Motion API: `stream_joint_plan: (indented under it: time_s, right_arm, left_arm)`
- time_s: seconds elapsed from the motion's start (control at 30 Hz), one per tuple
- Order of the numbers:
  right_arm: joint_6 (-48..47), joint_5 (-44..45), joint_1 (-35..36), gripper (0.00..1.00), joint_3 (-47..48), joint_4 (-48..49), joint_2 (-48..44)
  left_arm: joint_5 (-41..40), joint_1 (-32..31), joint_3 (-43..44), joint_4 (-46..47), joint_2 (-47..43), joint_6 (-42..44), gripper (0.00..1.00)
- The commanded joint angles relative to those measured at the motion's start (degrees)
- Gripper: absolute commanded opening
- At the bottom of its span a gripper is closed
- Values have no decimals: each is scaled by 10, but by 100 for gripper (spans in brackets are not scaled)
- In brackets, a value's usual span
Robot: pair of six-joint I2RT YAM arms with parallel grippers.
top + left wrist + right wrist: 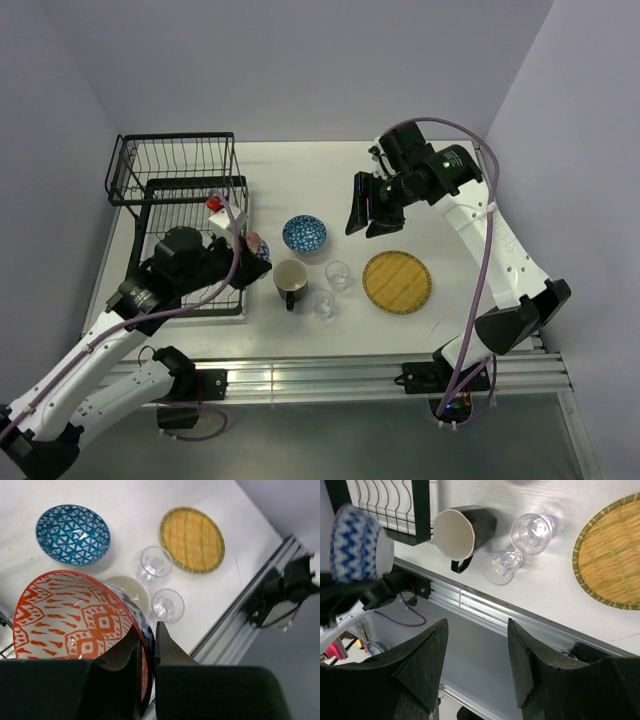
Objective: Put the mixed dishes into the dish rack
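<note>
My left gripper [148,627] is shut on the rim of the orange-red bowl [75,615], one finger inside and one outside. It holds the bowl at the right edge of the dish rack [180,200]. From the right wrist view the bowl's blue-and-white outside [355,542] shows. On the table lie the blue bowl [304,234], the dark mug [290,283] standing upright, two clear glasses [338,274] [323,303] and the yellow plate [397,281]. My right gripper [365,205] hangs open and empty above the table, right of the blue bowl.
The table's near aluminium rail [330,375] runs just below the glasses and mug. The rack's raised upper basket [175,160] stands at the back left. White table surface [330,170] lies between the rack and the right arm.
</note>
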Motion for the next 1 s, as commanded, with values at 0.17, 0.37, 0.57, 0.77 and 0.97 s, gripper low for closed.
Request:
stream_joint_plan:
  time_s: [0.17,0.37,0.57,0.77,0.97]
  right_arm:
    - [-21,-24,-3,58,-60,-28,-58]
    - [-30,-27,-6,57,-79,-26,-65]
    - [-39,-29,-8,57,-87,-26,-62]
    - [-41,-40,-8,57,-100,-24,-65]
    - [-43,-65,-8,56,-115,-22,-73]
  left_arm:
    - [232,216,-120,212,-59,-137,0]
    - [353,390,-242,394,-113,-277,0]
    - [369,437,-302,501,-139,-360,0]
    - [360,470,-395,668,-143,-470,0]
    - [330,509,-452,761,-135,-543,0]
